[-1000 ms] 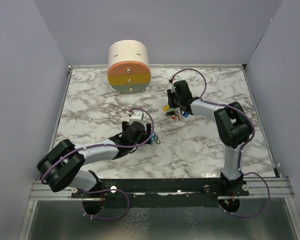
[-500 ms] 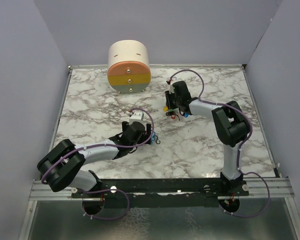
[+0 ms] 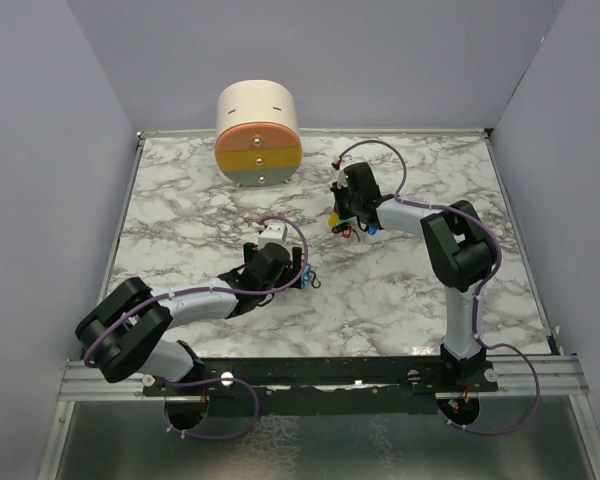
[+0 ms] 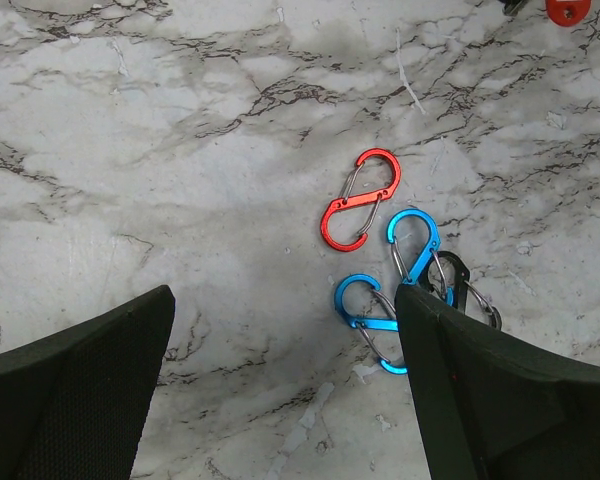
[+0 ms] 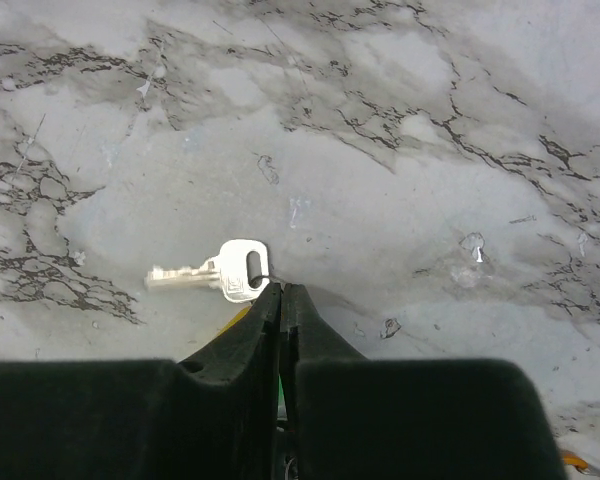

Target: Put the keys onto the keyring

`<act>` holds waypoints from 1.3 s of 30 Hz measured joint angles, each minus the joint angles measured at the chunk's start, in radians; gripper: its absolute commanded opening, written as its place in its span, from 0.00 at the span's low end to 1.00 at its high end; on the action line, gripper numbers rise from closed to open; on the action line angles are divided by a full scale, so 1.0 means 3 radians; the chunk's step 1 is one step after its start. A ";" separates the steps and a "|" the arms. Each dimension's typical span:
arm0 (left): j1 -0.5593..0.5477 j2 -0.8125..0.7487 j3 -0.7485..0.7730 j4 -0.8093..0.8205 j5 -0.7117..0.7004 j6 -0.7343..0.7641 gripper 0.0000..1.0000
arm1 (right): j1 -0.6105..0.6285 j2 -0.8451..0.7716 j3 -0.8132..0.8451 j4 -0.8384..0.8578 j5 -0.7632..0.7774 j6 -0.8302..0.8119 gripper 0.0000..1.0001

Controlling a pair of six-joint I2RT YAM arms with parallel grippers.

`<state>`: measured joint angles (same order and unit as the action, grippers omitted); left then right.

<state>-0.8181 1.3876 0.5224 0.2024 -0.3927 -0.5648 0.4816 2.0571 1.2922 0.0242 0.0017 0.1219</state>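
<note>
Right hand (image 5: 280, 292) closed, tips at a silver key (image 5: 220, 275) on the tabletop (image 5: 400, 150). Left hand (image 4: 285, 310) spread wide; only its wrist view shows a red clip (image 4: 360, 200) beneath.

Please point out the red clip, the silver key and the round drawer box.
red clip (image 4: 363, 198), left wrist view, its middle
silver key (image 5: 235, 280), right wrist view, its head
round drawer box (image 3: 242, 153), top view, front face

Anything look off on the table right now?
Nothing damaged. A blue clip and black clip lie overlapped beside the red clip, under the open left fingers. A silver key lies flat just ahead of the shut right fingers.
</note>
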 measured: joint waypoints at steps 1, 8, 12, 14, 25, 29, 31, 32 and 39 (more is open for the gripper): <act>0.0000 0.0003 0.0000 -0.0001 0.0000 0.0000 0.93 | 0.0001 0.0000 0.0000 0.0000 0.0000 -0.0003 0.01; 0.0001 0.0013 0.0000 0.0004 0.0000 0.0000 0.93 | 0.0000 -0.0003 -0.0008 0.0027 0.0000 -0.0001 0.01; 0.0003 0.0013 0.0000 0.0018 0.0000 0.0000 0.93 | 0.0000 -0.0099 -0.0144 0.0111 0.0000 0.0001 0.01; 0.0003 0.0013 0.0000 0.0022 0.0000 0.0000 0.93 | 0.0000 -0.0195 -0.0240 0.0146 0.0000 0.0001 0.01; 0.0003 0.0013 0.0000 0.0020 -0.0004 0.0010 0.93 | 0.0001 -0.0862 -0.0726 0.0423 -0.0023 0.0005 0.01; 0.0003 0.0013 0.0001 0.0020 -0.0005 0.0020 0.90 | 0.0003 -0.1047 -0.0949 0.0528 -0.0042 0.0008 0.01; 0.0003 0.0013 0.0003 0.0020 -0.0005 0.0036 0.90 | 0.0006 -0.1132 -0.1063 0.0558 -0.0050 0.0013 0.01; 0.0003 0.0013 0.0004 0.0022 -0.0005 0.0048 0.89 | 0.0013 -0.1181 -0.1130 0.0580 -0.0051 0.0014 0.01; 0.0003 0.0037 0.0039 0.0053 -0.0005 0.0086 0.86 | 0.0141 -0.1589 -0.1489 0.0621 -0.0051 0.0038 0.01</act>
<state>-0.8173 1.3987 0.5343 0.2184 -0.3943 -0.5388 0.5240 1.5803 0.8455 0.2104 -0.0135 0.1333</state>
